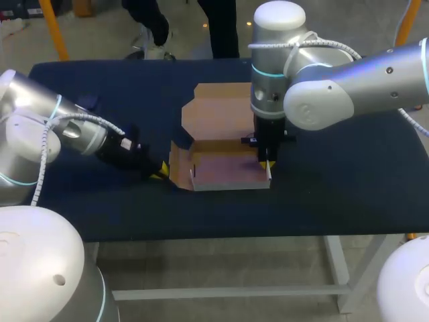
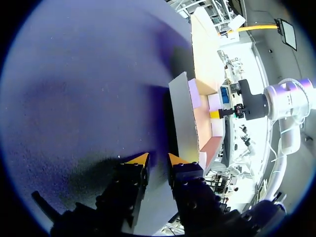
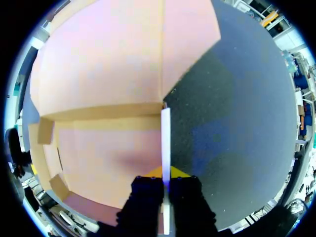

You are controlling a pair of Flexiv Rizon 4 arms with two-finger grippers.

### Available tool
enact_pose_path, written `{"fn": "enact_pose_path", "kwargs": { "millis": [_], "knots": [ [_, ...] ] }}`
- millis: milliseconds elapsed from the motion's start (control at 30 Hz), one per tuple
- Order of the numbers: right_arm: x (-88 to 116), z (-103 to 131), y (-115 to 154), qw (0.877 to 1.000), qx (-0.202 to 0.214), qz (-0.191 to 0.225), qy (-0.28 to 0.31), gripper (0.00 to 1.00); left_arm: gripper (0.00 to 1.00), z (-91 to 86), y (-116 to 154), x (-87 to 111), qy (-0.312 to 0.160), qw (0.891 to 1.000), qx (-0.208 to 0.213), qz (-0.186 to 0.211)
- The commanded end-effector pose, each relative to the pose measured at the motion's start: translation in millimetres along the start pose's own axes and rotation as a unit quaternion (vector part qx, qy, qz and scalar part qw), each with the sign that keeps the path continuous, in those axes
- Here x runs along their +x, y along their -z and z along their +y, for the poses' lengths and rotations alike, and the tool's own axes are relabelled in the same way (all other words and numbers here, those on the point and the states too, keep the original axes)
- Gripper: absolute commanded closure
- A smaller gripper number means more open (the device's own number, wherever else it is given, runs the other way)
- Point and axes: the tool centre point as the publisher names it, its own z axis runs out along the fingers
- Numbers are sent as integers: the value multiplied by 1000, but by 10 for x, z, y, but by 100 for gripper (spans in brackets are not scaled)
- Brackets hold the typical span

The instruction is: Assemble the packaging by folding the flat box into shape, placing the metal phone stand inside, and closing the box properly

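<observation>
The right gripper [image 3: 166, 174] is pinching the box's [image 1: 224, 171] right wall [image 3: 166, 136] from above. The left gripper [image 2: 158, 161], jaws released, is hovering just left of the outward-splayed left flap [image 2: 183, 116].

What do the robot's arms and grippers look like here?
The left arm and right arm are rounded silver-grey tubes with white caps and thin light-blue rings at the joints. A white coiled cable runs along each. The left gripper and right gripper are black, each with two fingers tipped in bright yellow.
</observation>
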Motion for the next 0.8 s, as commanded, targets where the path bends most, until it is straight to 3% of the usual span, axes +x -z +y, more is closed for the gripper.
{"fn": "enact_pose_path", "kwargs": {
  "millis": [33, 800],
  "knots": [
    [4, 1, -2, 1000, 1, 0, 0, 100, 71, -24, -41, -4, 4, 1000, 2, 8],
    [4, 1, -2, 1000, 1, 0, 0, 100, 71, -144, -208, 295, 8, 997, 20, 74]
  ]
}}
